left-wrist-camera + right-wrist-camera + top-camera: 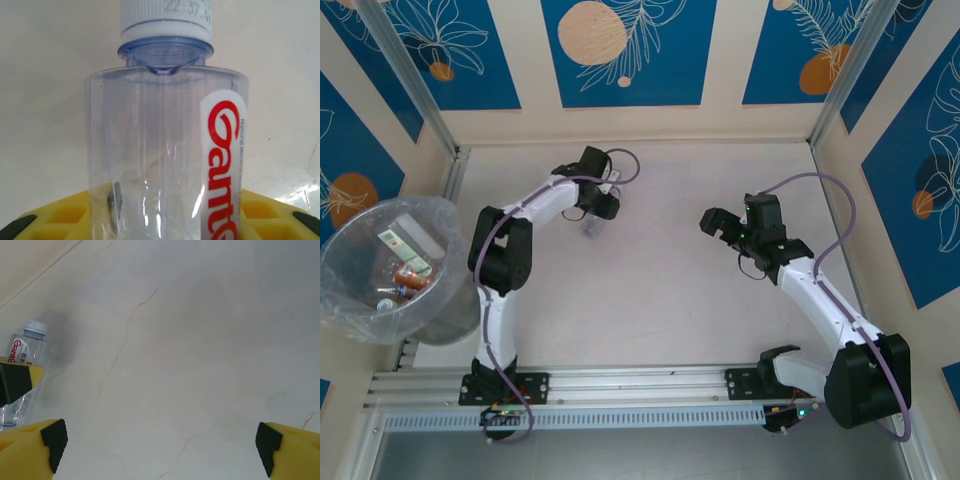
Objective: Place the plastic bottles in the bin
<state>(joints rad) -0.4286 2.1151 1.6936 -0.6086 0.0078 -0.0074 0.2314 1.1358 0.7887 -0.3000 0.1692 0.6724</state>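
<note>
L gripper: fingers closed in, pads on the sides of a clear bottle between them; white cap, red label. R gripper: apart, holding nothing, over table. Table pale, marble-look, thin cracks. Walls: cream w/ blue leaf panels. Bin: off table's left edge, other bottles inside; count unclear thru bag. Bottle base cut off in L wrist view.

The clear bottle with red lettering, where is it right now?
In the top view the clear bottle sits on the table, left of centre, gripped between the fingers of the left gripper, with the bin further left.
</note>
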